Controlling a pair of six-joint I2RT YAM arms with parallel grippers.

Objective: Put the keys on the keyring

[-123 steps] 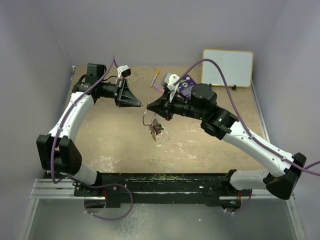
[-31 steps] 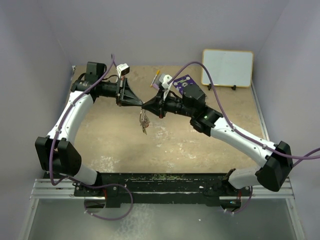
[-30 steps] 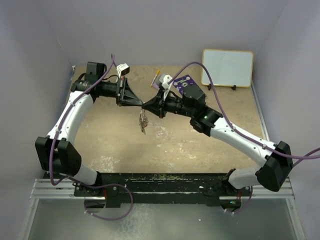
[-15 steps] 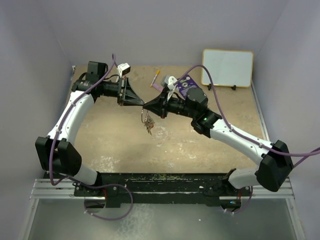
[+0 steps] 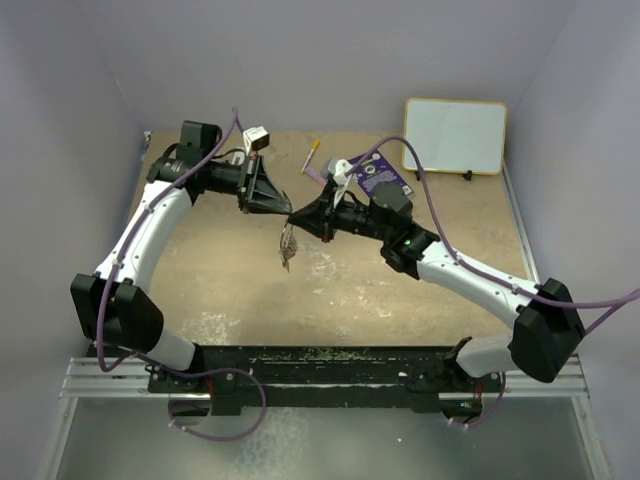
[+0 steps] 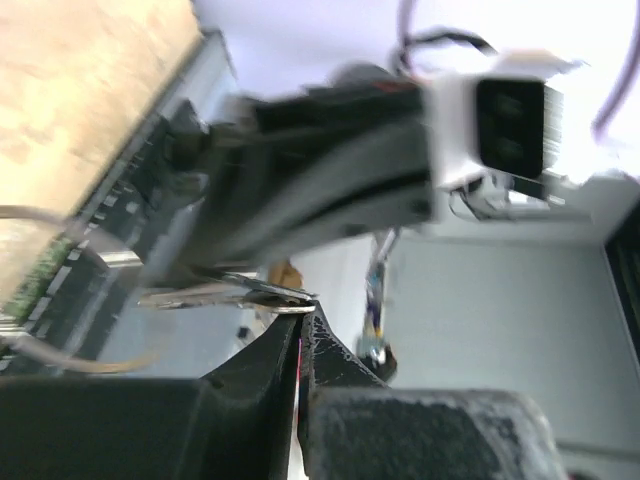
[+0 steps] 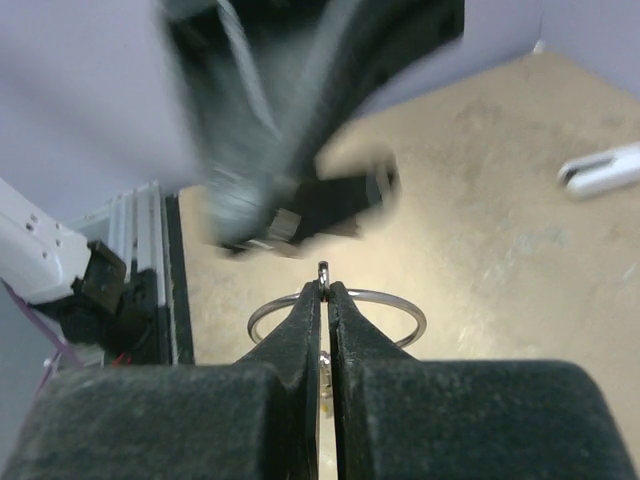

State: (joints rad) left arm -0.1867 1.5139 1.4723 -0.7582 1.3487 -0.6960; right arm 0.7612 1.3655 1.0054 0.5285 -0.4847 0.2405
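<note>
Right tool (image 7: 322,288) pinches thin silvery keyring (image 7: 380,293); keys (image 5: 287,250) dangle beneath.

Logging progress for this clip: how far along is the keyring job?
Done: several keys hang from the keyring in mid-air. In hand: the right gripper is shut on the ring; the left gripper, also shut, pinches thin metal beside it, probably another key going on. What looks like a yellow-capped marker lies on the table.
</note>
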